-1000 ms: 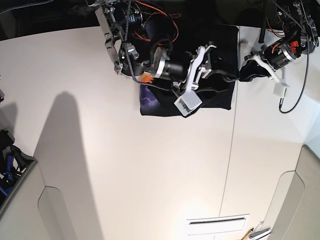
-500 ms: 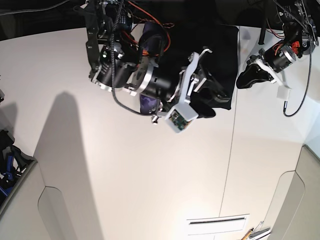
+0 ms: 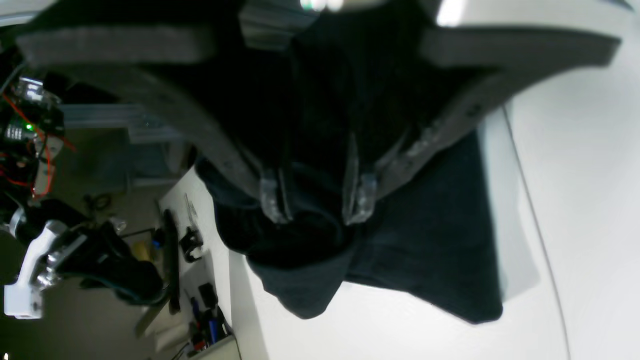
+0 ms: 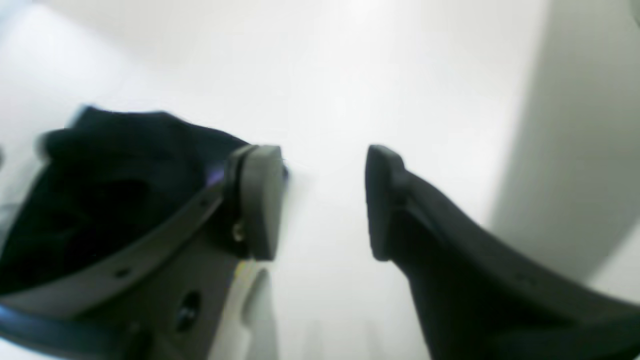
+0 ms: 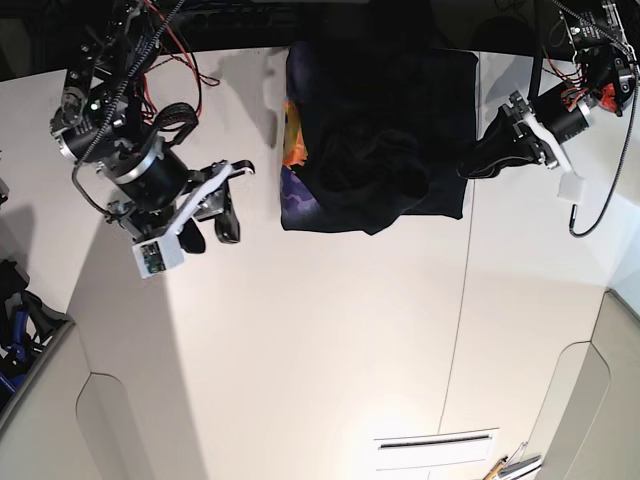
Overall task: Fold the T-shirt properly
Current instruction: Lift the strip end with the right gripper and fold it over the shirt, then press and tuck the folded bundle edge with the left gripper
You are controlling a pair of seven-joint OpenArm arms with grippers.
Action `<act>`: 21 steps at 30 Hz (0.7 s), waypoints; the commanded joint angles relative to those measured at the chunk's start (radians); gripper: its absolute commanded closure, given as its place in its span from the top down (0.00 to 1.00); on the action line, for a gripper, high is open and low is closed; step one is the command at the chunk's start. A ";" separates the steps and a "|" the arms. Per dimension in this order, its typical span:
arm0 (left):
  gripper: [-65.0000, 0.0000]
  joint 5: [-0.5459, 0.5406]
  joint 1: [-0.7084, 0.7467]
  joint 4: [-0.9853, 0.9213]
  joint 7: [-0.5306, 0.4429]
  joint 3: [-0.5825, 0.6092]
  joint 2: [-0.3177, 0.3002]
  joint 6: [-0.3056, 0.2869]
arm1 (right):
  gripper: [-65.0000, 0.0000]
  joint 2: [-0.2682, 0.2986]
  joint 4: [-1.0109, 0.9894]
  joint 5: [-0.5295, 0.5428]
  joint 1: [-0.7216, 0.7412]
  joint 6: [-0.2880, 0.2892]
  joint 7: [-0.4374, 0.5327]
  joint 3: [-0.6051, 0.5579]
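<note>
The black T-shirt [image 5: 400,100] lies folded and bunched at the table's far middle, with orange and purple print showing along its left edge. My left gripper [image 5: 466,167] is at the shirt's right edge. In the left wrist view its fingertips [image 3: 272,200] stand apart over a hump of the black T-shirt [image 3: 430,240], so the left gripper [image 3: 316,200] is open. My right gripper [image 5: 212,230] hangs over bare table left of the shirt. In the right wrist view the right gripper [image 4: 325,200] is open with only white table between its pads, and the T-shirt [image 4: 100,160] lies off to the left.
A seam [image 5: 465,300] runs down the white table right of centre. A slotted plate [image 5: 435,448] sits near the front edge. Dark clutter [image 5: 15,330] lies beyond the table's left edge. Red and black cables hang from both arms at the back.
The right arm swung left off the shirt and now hangs over bare table. The left gripper's jaws opened at the shirt's right edge. The cloth now lies bunched in the middle.
</note>
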 commanded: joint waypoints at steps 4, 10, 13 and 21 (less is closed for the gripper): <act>0.33 -0.035 -0.006 0.156 0.024 -0.004 -0.014 -0.009 | 0.40 0.020 0.016 0.090 -0.056 0.002 -0.008 0.058; 0.39 -0.022 -0.003 0.338 0.038 0.077 -0.016 -0.009 | 0.40 0.019 0.016 0.174 -0.152 0.048 -0.026 0.065; 0.42 0.097 -0.003 0.348 -0.008 0.188 -0.029 -0.009 | 0.40 0.020 0.016 0.172 -0.177 0.050 -0.029 0.065; 0.42 0.330 -0.003 0.348 -0.054 0.413 -0.033 -0.009 | 0.40 0.019 0.017 0.172 -0.181 0.050 -0.029 0.065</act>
